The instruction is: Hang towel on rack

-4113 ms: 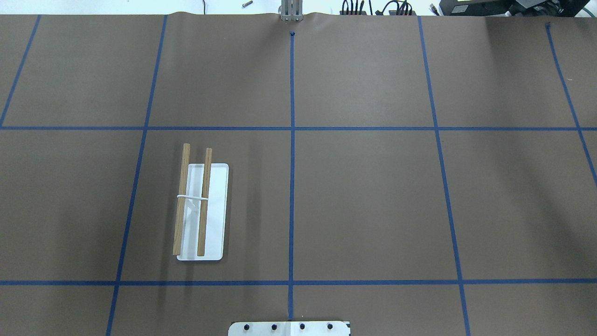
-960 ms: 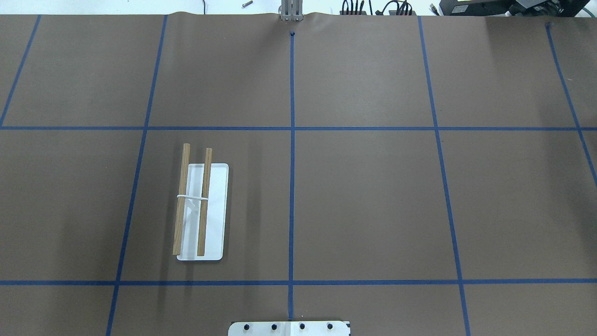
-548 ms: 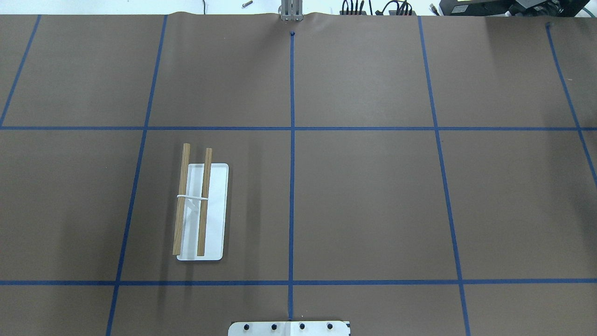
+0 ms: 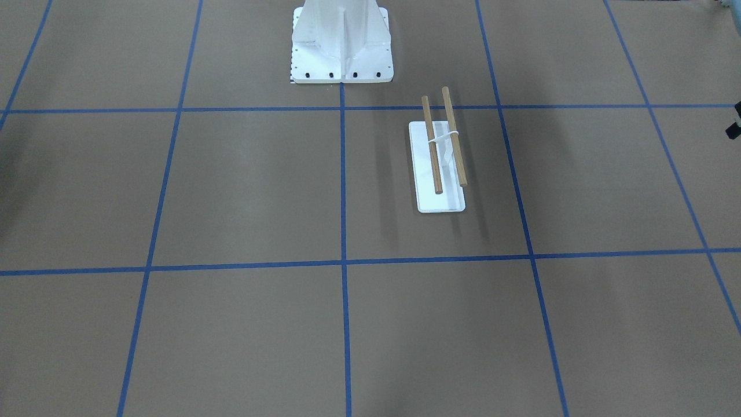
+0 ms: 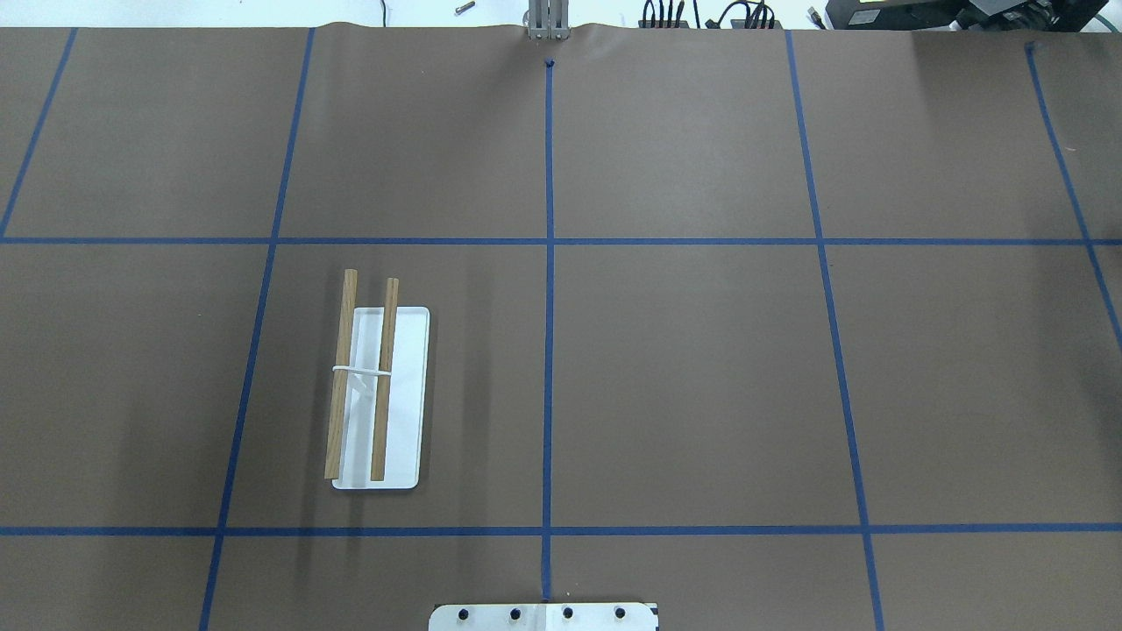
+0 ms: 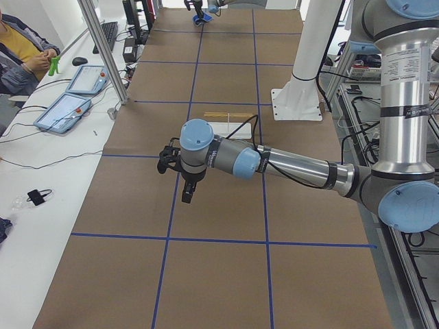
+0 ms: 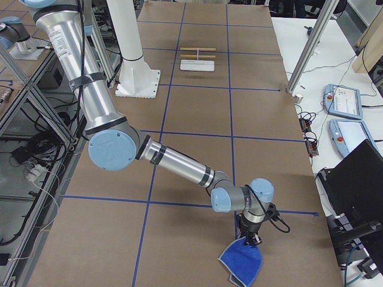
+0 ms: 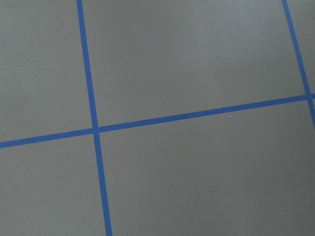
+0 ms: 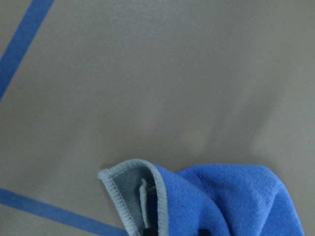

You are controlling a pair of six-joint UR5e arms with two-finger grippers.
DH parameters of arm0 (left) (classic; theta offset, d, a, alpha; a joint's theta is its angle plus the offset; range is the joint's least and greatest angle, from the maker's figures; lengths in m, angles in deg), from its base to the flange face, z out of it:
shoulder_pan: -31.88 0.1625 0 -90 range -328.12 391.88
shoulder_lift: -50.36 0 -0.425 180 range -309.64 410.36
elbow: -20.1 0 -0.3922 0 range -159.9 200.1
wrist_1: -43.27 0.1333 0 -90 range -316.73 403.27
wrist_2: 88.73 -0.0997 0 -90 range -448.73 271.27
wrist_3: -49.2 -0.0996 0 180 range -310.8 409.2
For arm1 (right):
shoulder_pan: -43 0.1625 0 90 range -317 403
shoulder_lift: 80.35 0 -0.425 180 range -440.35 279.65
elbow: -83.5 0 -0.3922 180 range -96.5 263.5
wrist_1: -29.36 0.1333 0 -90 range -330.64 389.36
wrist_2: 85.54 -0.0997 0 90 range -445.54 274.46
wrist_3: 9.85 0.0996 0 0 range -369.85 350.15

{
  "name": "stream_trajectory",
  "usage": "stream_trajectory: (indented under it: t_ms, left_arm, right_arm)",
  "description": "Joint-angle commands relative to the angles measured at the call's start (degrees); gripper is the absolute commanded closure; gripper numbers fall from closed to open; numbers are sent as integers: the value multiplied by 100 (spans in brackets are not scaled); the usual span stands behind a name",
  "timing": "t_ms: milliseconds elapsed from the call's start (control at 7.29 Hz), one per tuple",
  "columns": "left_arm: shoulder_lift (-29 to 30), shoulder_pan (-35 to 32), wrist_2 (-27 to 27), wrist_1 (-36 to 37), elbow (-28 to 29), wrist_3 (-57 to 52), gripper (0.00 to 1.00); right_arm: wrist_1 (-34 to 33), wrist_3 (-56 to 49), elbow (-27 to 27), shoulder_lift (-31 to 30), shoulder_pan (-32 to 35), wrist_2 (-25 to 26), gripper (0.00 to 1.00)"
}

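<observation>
Right gripper (image 7: 251, 240) over bunched towel (image 7: 242, 263) — grasp unclear, rack (image 5: 381, 421) well apart

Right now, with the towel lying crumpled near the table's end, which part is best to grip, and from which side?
Likely the turned-up corner of the towel, where the light grey stitched edge folds over and shows the grey face. It stands off the table, so one finger can slip under. Come from above, jaws across that edge.

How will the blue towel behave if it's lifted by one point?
Likely floppy: the towel lies crumpled, with one stitched edge curled over. Probably light, since it looks like thin cloth. It should drape below the grip rather than hold its shape.
</observation>
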Motion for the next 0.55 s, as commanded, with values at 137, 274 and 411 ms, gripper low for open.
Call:
stream_trajectory:
  t_ms: [137,274,411]
  left_arm:
    - [0,2,113,9,-3,0,2]
    - [0,2,436,-17,14,0,2]
    - [0,-15,674,-17,-125,0,2]
  right_arm:
    - [-94,56,-77,198,362,-326,100]
    - [-399,126,-408,226,538,-999,100]
    - [-1385,274,-1360,156,601,-1162,100]
